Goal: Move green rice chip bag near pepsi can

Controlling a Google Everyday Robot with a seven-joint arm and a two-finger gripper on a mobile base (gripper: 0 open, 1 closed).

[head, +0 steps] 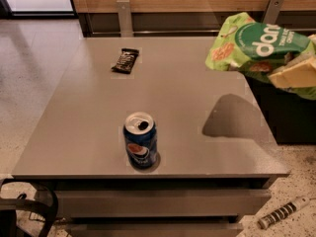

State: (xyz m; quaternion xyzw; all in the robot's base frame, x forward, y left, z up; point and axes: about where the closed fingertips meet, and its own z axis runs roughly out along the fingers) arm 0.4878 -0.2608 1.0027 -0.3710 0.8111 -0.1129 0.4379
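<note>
A candy bar lies in the upper left of the surface; it is no part of your job. At lower centre the can stands upright near the front edge, and that is your target. The shadow to its right tells you the chip bag hangs clear of the surface, at upper right. Its long axis runs roughly left-right, printed face to the camera, free end pointing left. At the right edge the pincer is clamped on the bag's right end, carrying it.
</note>
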